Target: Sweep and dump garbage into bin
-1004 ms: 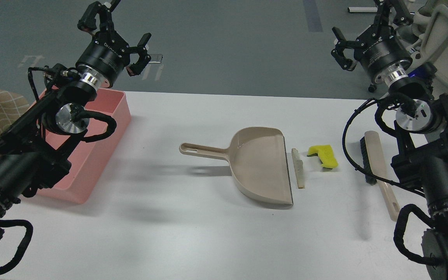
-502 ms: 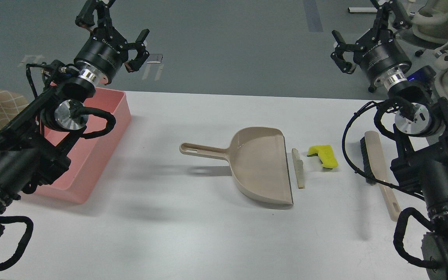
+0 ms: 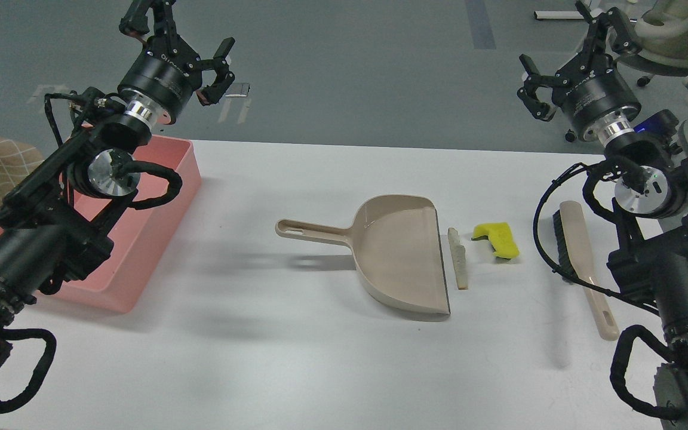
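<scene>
Both the left gripper (image 3: 180,30) and right gripper (image 3: 571,60) hang released and empty above the table's far edge; sweeping not begun, since sponge chunk (image 3: 497,239) and bread slice (image 3: 458,266) lie beside the dustpan (image 3: 398,257) mouth, bin (image 3: 159,197) far left, so next move likely requires grasping brush (image 3: 580,263).

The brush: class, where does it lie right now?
In the head view the brush lies flat at the table's right side, right of the yellow sponge chunk, partly behind the right arm.
</scene>
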### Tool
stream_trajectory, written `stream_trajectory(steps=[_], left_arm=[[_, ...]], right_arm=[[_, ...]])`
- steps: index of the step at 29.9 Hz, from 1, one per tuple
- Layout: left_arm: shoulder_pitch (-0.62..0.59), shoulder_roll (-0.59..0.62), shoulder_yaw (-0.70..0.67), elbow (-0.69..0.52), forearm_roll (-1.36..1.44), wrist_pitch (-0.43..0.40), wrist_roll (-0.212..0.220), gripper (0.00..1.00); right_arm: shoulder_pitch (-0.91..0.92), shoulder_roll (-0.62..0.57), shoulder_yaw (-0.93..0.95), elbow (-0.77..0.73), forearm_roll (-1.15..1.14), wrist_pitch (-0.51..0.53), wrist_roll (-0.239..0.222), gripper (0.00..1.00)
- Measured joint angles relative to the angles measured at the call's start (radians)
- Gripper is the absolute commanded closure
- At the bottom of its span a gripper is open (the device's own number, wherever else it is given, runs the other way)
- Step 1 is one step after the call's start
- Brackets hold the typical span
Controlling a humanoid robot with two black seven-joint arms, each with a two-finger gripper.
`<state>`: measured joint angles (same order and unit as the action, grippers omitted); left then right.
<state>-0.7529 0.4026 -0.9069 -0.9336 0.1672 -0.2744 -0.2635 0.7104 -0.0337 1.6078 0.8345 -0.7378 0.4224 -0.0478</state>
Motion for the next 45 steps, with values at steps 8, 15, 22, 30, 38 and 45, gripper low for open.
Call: stream_trajectory(steps=[8,15,22,30,38,45], left_arm=[[0.093,0.043,-0.014,-0.134,-0.004,0.007,-0.004,0.02],[0.27,0.215,-0.057,-0.309,-0.008,0.0,-0.001,0.02],[0.548,0.436,-0.113,-0.544,0.0,-0.067,-0.006,0.02],[0.843,0.503,-0.211,-0.792,0.224,-0.051,-0.009,0.03],[0.936,0.462,-0.189,-0.831,0.519,-0.025,-0.005,0.03],[0.892,0.34,-0.073,-0.788,0.804,0.054,0.009,0.03]], right_arm=[[-0.216,-0.073,0.012,0.216,0.003,0.015,0.0,0.0],[-0.402,-0.132,0.074,0.375,0.061,0.017,-0.003,0.0],[-0.545,-0.127,0.101,0.503,0.074,0.017,-0.001,0.0],[-0.601,-0.108,0.108,0.541,0.074,0.016,0.0,0.0],[-0.593,-0.107,0.112,0.543,0.073,0.016,0.0,0.0],[-0.597,-0.109,0.122,0.537,0.073,0.016,-0.001,0.0]])
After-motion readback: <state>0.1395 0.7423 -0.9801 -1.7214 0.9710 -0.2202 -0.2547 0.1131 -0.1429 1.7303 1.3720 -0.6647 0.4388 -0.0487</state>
